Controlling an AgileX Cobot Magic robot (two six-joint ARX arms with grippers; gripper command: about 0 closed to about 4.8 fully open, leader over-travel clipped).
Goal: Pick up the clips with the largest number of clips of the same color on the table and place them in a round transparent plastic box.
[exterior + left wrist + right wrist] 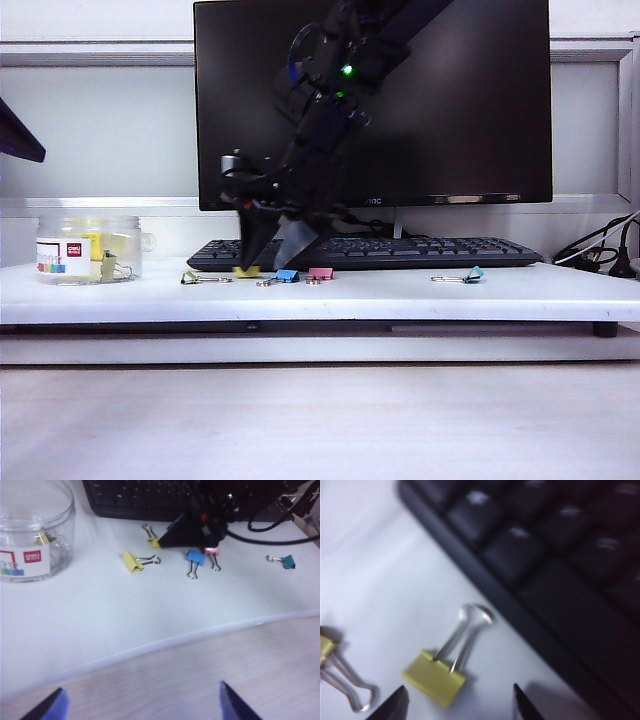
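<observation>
Across the long white table (400,295) you had the whole job laid out: a dark monitor (450,100) and black keyboard (420,252) at the back, the round transparent plastic box (88,249) far to the left with some yellow clips already inside, and loose clips strung along the keyboard's front edge.

Your right arm reached across to the left of centre, and the right gripper (276,248) pointed down just above the table with its fingers spread apart and nothing between them. Directly beneath it lay a yellow clip (436,677), just beside the keyboard's front edge; its yellow body sat between the two fingertips in the right wrist view, and its silver handles ran away from the gripper toward the keyboard. That long axis crossed the gap between the fingers, so I judged a straight descent should put the body between them.

A second yellow clip (132,561) lay close by, on the box side. The blue clip (195,557), pink clip (212,551) and teal clip (288,561) lay on the other side, the teal well apart.

Your left gripper (140,705) hung back over the table's front edge, fingers spread wide and empty, much farther from every clip than the right.
</observation>
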